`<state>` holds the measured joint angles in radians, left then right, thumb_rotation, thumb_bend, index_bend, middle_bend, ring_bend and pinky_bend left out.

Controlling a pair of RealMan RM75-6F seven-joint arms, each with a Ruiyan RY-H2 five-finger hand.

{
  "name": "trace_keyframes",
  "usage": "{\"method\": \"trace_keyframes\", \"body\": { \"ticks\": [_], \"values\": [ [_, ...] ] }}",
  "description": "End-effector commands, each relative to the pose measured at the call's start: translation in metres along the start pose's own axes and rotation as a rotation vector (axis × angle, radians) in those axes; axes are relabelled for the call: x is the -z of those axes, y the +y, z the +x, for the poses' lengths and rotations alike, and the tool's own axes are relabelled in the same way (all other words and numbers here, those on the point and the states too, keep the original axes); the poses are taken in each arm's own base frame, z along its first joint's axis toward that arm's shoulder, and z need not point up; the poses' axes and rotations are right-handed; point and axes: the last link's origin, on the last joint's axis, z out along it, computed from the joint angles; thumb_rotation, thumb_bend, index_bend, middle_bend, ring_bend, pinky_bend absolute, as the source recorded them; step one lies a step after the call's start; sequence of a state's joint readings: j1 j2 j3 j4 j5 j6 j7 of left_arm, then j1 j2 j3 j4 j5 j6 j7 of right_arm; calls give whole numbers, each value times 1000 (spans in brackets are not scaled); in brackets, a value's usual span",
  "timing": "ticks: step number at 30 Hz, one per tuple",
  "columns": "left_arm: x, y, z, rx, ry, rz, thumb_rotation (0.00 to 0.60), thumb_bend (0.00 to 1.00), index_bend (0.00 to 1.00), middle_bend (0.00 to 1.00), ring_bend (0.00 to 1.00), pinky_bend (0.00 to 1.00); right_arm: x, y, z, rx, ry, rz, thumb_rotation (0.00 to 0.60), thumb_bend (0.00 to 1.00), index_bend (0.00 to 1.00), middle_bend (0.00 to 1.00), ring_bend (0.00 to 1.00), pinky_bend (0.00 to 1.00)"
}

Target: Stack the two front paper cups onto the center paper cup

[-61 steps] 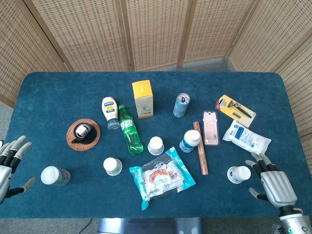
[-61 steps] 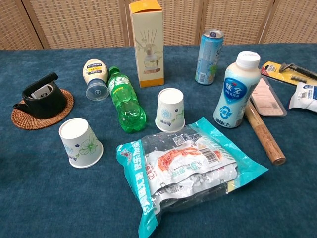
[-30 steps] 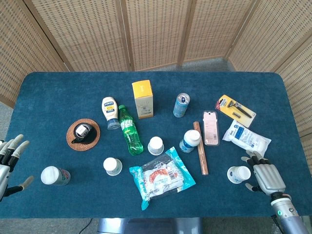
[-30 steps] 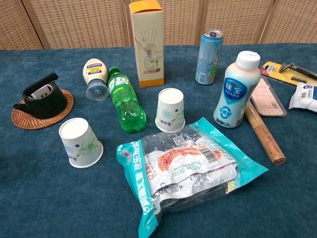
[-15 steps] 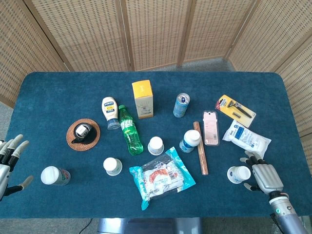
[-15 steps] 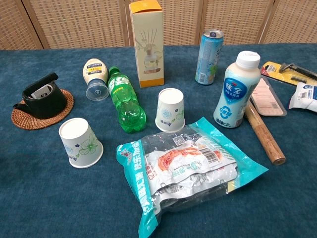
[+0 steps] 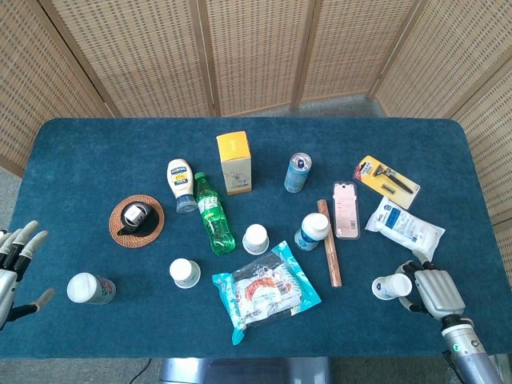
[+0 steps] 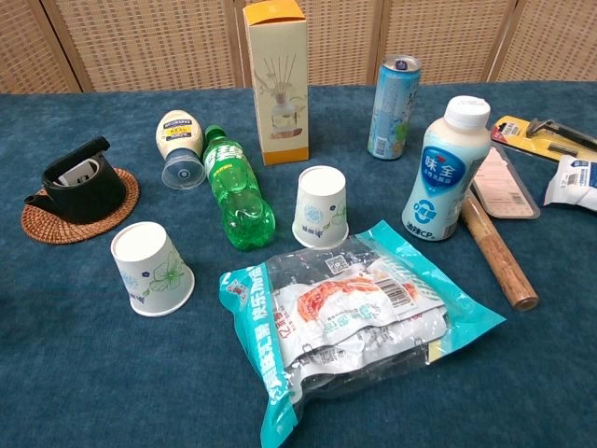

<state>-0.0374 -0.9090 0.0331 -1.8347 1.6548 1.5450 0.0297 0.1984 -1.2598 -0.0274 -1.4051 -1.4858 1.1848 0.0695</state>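
Lower right of the head view: right hand (image 7: 436, 290) wrapped around a front paper cup (image 7: 389, 287), fingers closed on its side, cup standing upside down with its white base showing. Far left edge, lower part: left hand (image 7: 14, 268) off the table (image 7: 80, 144), fingers spread apart, holding nothing. Just right of it, near the lower left: a white-topped container, standing upright on the blue cloth, apart from the hand. Centre of the frame: the center paper cup (image 7: 256, 238), standing upside down, between a green bottle (image 7: 214, 213) on its left and a white drink bottle (image 7: 313, 231) on its right. Lower centre: a snack packet (image 7: 264, 290), just below that cup. Left of the packet: the other front paper cup (image 7: 185, 273), standing upside down. In the chest view, neither hand visible; center paper cup (image 8: 321, 207) mid-frame, mouth down, close beside the green bottle (image 8: 235, 187) but whether touching cannot be told.
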Motion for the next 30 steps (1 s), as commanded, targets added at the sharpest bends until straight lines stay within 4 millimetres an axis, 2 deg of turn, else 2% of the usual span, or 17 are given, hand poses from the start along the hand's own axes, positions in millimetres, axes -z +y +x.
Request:
{"method": "trace_keyframes", "body": {
  "ticks": [1,9,15,25,30],
  "values": [
    [0,0,0,1,-2,0,600,272,48,0,0,87,1,0,0,-1,1,3,600,328,409,363,96,359],
    [0,1,0,3,-3,-2,600,273,48,0,0,87,6,-5,8,-10,22,19,600,328,411,364,96,359],
    [0,1,0,7,-3,-3,600,273,49,0,0,88,10,-16,26,-28,66,45,600,327,411,364,97,360],
    [1,1,3,17,2,-6,600,273,49,0,0,87,4,-45,92,-31,210,95,600,328,413,364,96,360],
    [1,1,3,19,3,-6,600,272,49,0,0,87,0,-57,115,-41,251,108,600,333,413,364,96,360]
  ]
}}
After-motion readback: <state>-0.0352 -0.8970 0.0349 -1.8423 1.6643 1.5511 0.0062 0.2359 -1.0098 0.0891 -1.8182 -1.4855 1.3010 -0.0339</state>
